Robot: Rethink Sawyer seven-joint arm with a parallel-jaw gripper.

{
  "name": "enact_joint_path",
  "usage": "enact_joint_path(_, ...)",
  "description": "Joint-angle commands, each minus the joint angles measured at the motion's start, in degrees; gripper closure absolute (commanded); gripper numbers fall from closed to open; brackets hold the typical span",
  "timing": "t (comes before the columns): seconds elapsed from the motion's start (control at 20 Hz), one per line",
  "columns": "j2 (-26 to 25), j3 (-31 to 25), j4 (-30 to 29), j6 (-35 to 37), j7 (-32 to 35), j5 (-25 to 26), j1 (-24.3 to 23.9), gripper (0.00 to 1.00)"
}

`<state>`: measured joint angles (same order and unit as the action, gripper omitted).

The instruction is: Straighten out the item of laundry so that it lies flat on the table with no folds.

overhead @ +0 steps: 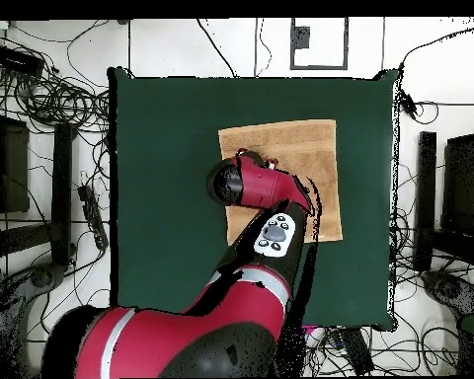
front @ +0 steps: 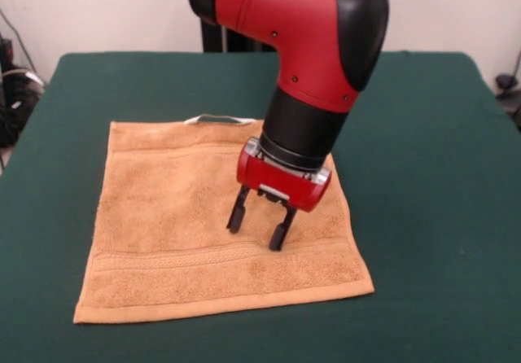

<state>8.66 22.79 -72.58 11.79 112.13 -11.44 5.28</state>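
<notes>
My pincer (front: 260,228), jaws parted and empty, hovers over the orange-tan towel (front: 175,233) lying nearly flat on the green table (front: 423,216); descending and dragging could rumple it.

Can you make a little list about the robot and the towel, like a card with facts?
towel: orange-tan towel, spread flat, no folds showing
tag: small white tag at the towel's far edge
table: dark green table, much bigger than the towel
gripper: gripper open, pointing down over the towel's middle
holding: nothing between the fingers
contact: cannot tell if the fingertips touch the towel
</notes>
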Motion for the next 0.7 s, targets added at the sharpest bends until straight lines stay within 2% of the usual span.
enact_joint_path(0.05, -0.35, -3.43, -1.81, -3.23, 11.76, -1.99, 0.18, 0.0)
enact_joint_path(0.15, 1.41, -3.36, -2.51, -2.51, 10.96, -1.39, -0.04, 0.0)
enact_joint_path(0.25, 6.53, -4.93, -5.76, 1.11, 8.6, -0.09, -0.89, 0.0)
enact_joint_path(0.3, 10.96, -7.53, -8.68, 6.5, 5.84, 0.22, -2.15, 0.0)
enact_joint_path(0.4, 18.61, -10.45, -12.8, 23.79, 1.85, -1.19, -3.49, 0.0)
enact_joint_path(0.5, 22.72, -10.06, -13.21, 36.21, 1.93, -1.56, -3.12, 0.0)
enact_joint_path(0.6, 24.93, -9.4, -12.47, 43.54, 2.32, -1.18, -2.67, 0.0)
enact_joint_path(0.7, 26.14, -9.18, -12.12, 45.49, 2.25, -0.93, -2.54, 0.0)
